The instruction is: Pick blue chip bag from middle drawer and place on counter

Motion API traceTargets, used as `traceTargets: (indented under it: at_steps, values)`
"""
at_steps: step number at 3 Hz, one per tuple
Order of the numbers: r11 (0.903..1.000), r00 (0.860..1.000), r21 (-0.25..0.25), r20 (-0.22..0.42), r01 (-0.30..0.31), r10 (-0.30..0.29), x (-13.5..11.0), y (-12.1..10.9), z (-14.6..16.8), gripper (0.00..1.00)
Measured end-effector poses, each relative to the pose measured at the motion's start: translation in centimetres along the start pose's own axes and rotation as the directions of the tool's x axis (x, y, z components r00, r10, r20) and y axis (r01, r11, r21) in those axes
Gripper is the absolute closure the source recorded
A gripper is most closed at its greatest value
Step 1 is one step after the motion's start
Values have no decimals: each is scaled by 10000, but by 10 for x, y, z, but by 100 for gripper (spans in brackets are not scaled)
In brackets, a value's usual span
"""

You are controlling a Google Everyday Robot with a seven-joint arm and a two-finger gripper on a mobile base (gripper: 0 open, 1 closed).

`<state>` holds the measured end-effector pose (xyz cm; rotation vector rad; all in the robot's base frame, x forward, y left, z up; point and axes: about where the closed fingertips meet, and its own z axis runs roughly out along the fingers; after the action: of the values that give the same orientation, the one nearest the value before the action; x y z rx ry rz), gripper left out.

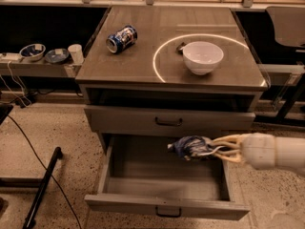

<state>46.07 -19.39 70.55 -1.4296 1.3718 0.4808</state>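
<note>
Blue bag in jaws over drawer (bowl above)

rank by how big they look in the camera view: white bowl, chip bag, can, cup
1. white bowl and blue chip bag, too alike to rank; the gripper holds the bag over the drawer
2. can
3. cup

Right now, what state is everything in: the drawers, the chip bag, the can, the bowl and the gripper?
Middle drawer: pulled open.
Drawer above it: shut.
Blue chip bag: crumpled, held over the open drawer.
Gripper: shut on the bag, over the drawer's right side.
Can: lying on its side on the counter.
Bowl: upright, inside the bright circle.
</note>
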Motion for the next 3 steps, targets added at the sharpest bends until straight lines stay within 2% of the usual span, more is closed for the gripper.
traceTargets:
  at_steps: [1,2,3]
  values:
    - [9982,9982,133,13,591,-592,-29,-38,-67,100]
    - [9913,9924,-542,-187,1203,-1215,-77,-74,-110,100]
    - [9702,9766,-1238,-278,2082,-2132,-141,-108,-133,100]
